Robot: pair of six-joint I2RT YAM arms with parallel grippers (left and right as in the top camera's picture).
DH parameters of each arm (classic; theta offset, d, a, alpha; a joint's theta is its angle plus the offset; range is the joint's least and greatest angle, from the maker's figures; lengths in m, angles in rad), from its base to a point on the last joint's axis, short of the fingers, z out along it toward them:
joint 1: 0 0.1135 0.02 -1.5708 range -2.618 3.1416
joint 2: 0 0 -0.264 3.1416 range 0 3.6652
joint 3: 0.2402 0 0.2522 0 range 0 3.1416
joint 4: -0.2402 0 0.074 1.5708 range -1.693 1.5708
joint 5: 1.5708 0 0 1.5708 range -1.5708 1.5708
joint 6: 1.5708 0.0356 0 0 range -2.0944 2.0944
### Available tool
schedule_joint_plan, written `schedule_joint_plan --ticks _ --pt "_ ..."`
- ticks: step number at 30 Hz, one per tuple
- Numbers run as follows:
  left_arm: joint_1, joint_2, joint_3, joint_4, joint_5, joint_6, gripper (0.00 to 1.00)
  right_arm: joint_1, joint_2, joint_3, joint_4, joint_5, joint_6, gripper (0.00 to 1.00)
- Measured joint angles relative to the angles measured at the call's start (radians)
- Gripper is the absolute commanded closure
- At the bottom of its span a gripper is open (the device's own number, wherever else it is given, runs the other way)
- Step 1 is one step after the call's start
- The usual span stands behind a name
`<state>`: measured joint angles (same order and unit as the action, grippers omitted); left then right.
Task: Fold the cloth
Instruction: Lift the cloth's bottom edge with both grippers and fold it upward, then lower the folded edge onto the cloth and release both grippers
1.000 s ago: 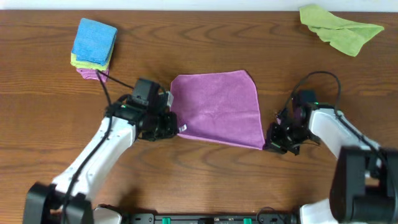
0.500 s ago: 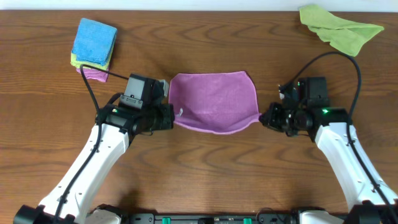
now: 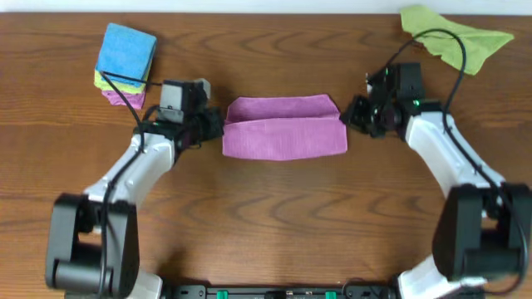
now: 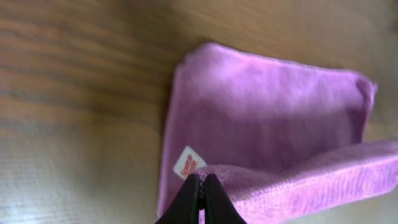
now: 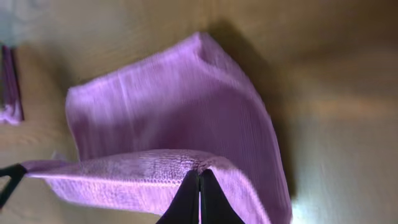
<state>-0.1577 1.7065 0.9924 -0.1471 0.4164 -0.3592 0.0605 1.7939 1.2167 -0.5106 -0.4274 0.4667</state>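
Note:
The lilac cloth (image 3: 285, 129) lies at the table's middle, its near half lifted and doubled over toward the far edge. My left gripper (image 3: 218, 127) is shut on its left corner, close beside the small white tag (image 4: 188, 163). The left wrist view shows the cloth (image 4: 267, 118) under the raised edge. My right gripper (image 3: 347, 119) is shut on the right corner. The right wrist view shows the cloth (image 5: 168, 106) with the held edge stretched across to the left gripper.
A folded stack with a blue cloth (image 3: 126, 54) on top stands at the far left. A crumpled lime-green cloth (image 3: 453, 35) lies at the far right. The table is brown wood (image 3: 274, 224).
Both grippers have carried the cloth's near corners up and toward the far edge. The flat cloth now lies doubled over, about half as deep.

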Motion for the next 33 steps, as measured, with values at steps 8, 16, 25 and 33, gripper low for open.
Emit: schedule_joint_plan --ticks 8,16,25,33 --pt "0.037 0.187 0.287 -0.039 0.054 0.020 0.95 0.002 0.131 0.159 0.014 0.023 0.031 0.98" --pt "0.036 0.259 0.431 -0.241 0.084 0.074 0.94 0.002 0.134 0.175 -0.023 0.044 0.057 0.98" --pt "0.036 0.263 0.431 -0.398 0.072 0.114 0.95 0.004 0.134 0.176 -0.160 0.050 0.033 0.98" --pt "0.036 0.263 0.431 -0.395 0.066 0.137 0.05 0.004 0.134 0.176 -0.161 0.070 0.015 0.46"
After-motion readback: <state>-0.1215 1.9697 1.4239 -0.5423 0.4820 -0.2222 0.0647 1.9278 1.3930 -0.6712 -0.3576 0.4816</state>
